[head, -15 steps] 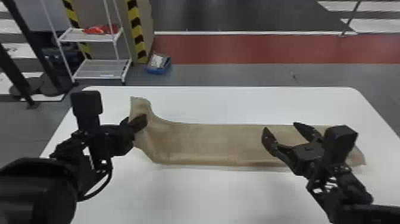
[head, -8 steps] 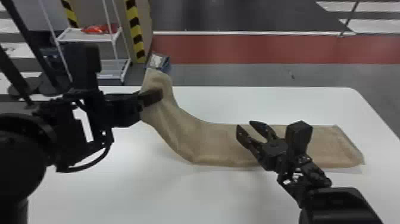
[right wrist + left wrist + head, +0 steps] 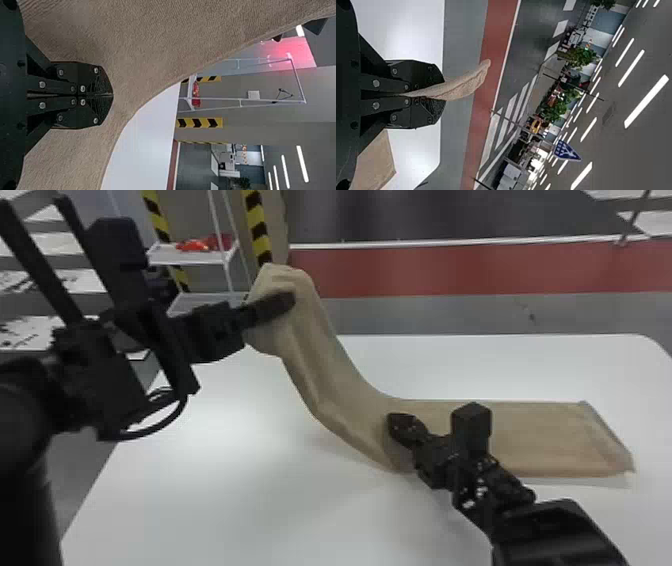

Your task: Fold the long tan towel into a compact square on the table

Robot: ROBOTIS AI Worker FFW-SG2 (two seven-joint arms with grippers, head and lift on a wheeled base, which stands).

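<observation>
Both arms shifted since the earlier frame: left higher with its towel end, right further left, its fingers now together. Progress: first crosswise fold underway, not finished. Towel point(image 3: 345, 365) runs from left gripper point(image 3: 287, 300), which has the lifted end pinched above the table, down to a flat stretch on the right. Right gripper point(image 3: 112, 95) closed at the bend, nothing visible between its tips. Left: bring the end over, lay it down, probably fold again to a square. Room: grey floor point(image 3: 380, 312), red strip point(image 3: 450, 270), white table point(image 3: 240, 500), shelf rack point(image 3: 190, 261), small red item point(image 3: 194, 245) on it.
</observation>
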